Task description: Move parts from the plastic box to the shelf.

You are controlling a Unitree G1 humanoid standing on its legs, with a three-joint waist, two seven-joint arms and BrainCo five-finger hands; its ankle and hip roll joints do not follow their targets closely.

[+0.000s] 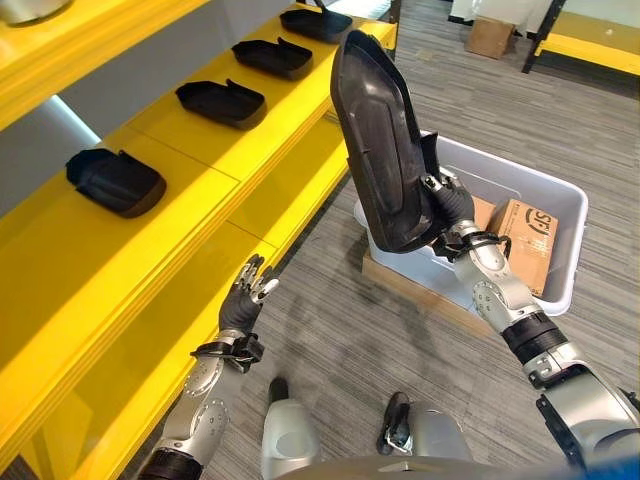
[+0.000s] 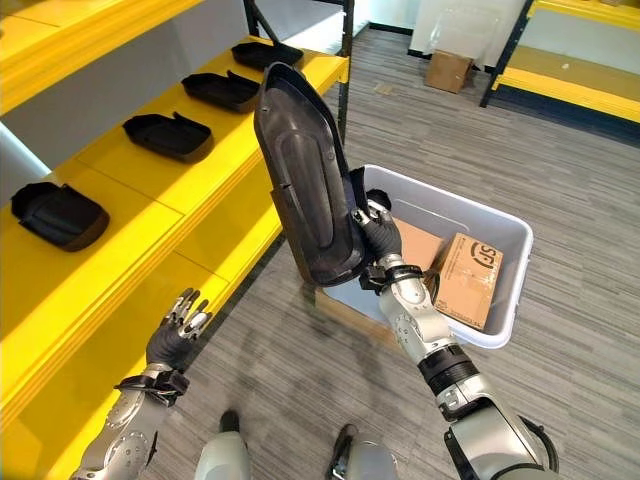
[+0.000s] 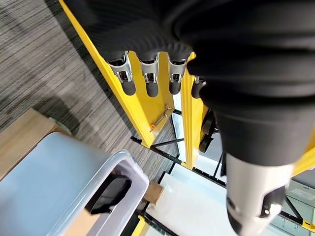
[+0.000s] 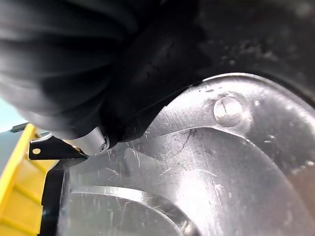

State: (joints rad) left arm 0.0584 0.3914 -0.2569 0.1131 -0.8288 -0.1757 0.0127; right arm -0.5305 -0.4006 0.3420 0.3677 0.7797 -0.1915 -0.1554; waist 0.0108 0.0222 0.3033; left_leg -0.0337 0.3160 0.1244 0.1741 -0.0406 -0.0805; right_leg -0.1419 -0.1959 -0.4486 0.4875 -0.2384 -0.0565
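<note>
- Nearest the camera, the left hand (image 1: 243, 303) hangs low beside the front edge of the yellow shelf (image 1: 200, 190), fingers straight and relaxed, holding nothing; its wrist view shows the dark fingertips (image 3: 150, 88) in a row in front of the shelf's yellow frame.
- Right hand (image 2: 378, 238) is clamped on the lower end of a long black moulded plastic part (image 2: 305, 190), fingers curled round its edge, and holds it nearly upright, tilted a little toward the shelf.
- That part is clear of the grey plastic box (image 1: 560, 250), above the box's near-left corner and between box and shelf.
- Four more black tray-like parts lie in a row along the shelf board; the nearest one (image 1: 115, 180) sits toward the near end, the next (image 1: 222, 102) further along, the rest toward the far end.
- Cardboard cartons (image 1: 525, 240) sit inside the box; the box stands on a flat piece of cardboard or board (image 1: 400, 285) on the grey carpet.
- Step in hand, as I judge it: the carry, after lifting out and before setting down.
- Next move calls for swinging the part across to the shelf, laying it from upright to flat, and lowering it onto bare board, probably the gap between the nearest two trays, without knocking them.
- The part is long and held by one end, so it may lever in the grip; the free left hand could steady it.
</note>
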